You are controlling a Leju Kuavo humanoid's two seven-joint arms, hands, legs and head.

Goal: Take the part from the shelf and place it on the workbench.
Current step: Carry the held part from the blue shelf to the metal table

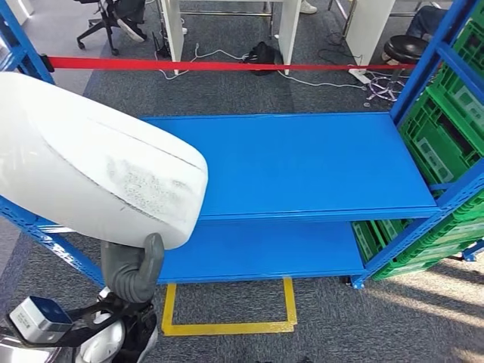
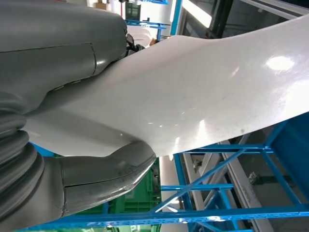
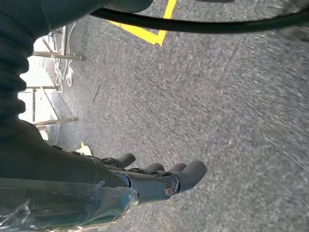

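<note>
Part [image 1: 85, 166]: large white moulded panel, smooth and gently curved, with a scuffed grey patch near its rounded end. Location: left half of the head view, held up in front of the blue shelf [image 1: 296, 162], its rounded end overlapping the shelf's left portion. In the left wrist view the same panel [image 2: 204, 92] crosses the frame as a broad glossy sheet.

Left hand [image 1: 134, 268]: grey, lower left of the head view, under the panel's lower edge. The left wrist view shows the thick grey thumb [image 2: 109, 174] on one face of the panel and the grey body of the hand on the other, so the panel is clamped between them.

Right hand [image 3: 156, 179]: hanging over grey carpet, dark fingers [image 3: 189, 171] extended and slightly apart, nothing in them.

Shelf: blue steel rack, two flat decks in view, upper and lower, both bare where visible.

Green crates [image 1: 451, 128]: stacked in the neighbouring rack bay, right edge of the head view.

Yellow tape outline [image 1: 228, 327]: rectangle on the carpet, bottom centre, just in front of the shelf.

Red barrier tape [image 1: 228, 66]: stretched across the upper part of the frame behind the shelf.

Office chair [image 1: 111, 19]: black, upper left. Loose cables [image 1: 320, 79]: on the floor beyond the tape.
</note>
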